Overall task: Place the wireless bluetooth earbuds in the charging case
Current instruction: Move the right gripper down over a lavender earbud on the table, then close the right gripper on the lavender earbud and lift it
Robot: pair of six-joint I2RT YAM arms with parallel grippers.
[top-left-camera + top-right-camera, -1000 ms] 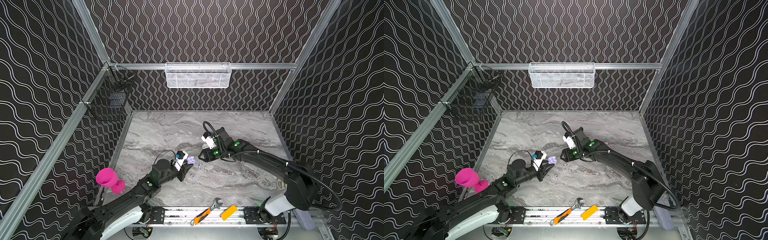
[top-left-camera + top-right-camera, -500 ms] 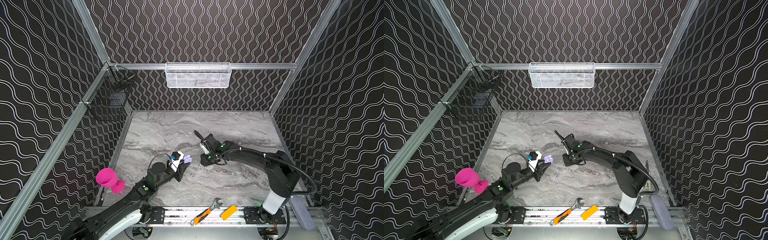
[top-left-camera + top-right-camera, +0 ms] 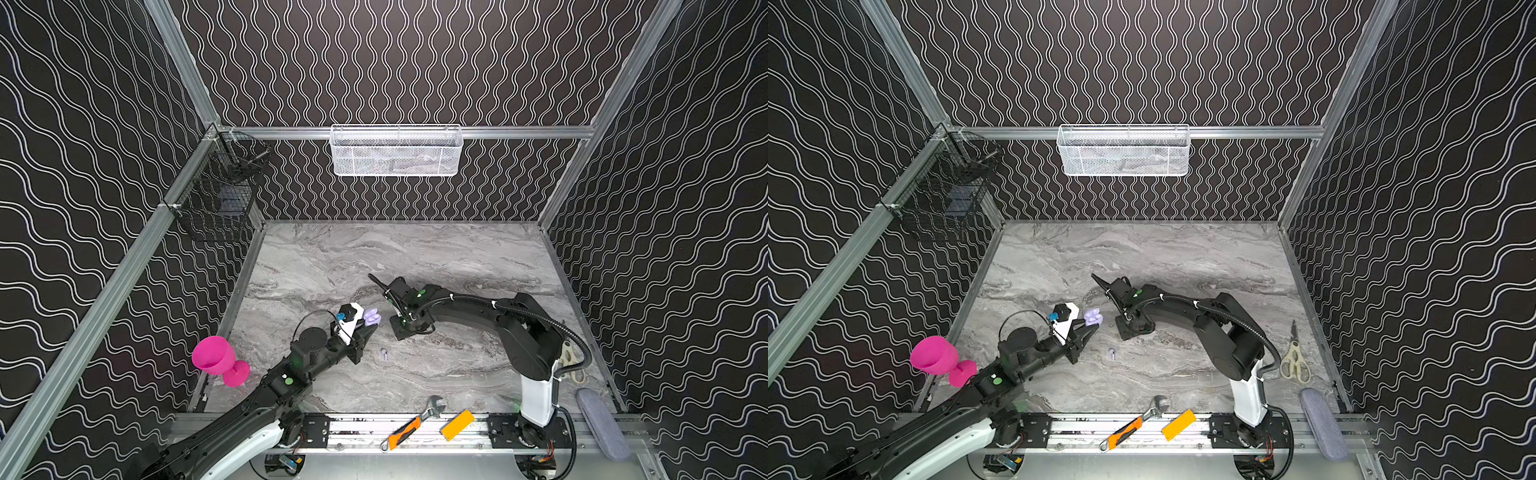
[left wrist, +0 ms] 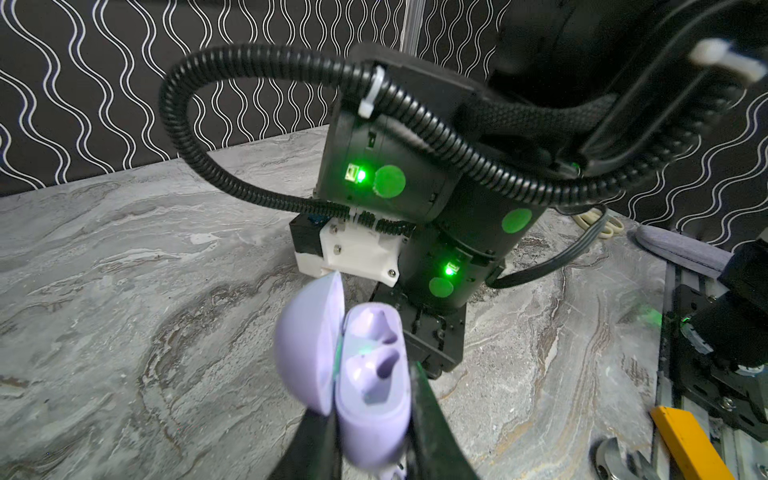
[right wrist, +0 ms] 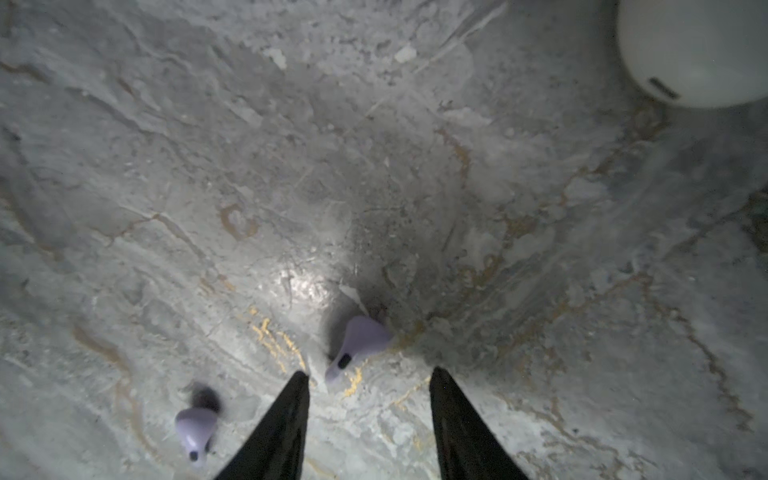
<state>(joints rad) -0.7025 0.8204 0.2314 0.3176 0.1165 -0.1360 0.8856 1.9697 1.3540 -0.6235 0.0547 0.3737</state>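
L gripper (image 4: 370, 419) is clamped on the lavender charging case (image 4: 370, 374), lid swung open, 2 sockets showing. In both top views the case sits approx 9 o'clock of the R gripper (image 5: 368, 372). This one points down at the marble table (image 5: 374, 166), jaws apart, gripping nothing. 1 lavender earbud (image 5: 359, 340) lies just past its tips. A 2nd earbud (image 3: 384, 354) lies on the table at 5 o'clock of the case. A white case (image 5: 698, 50) rests well apart.
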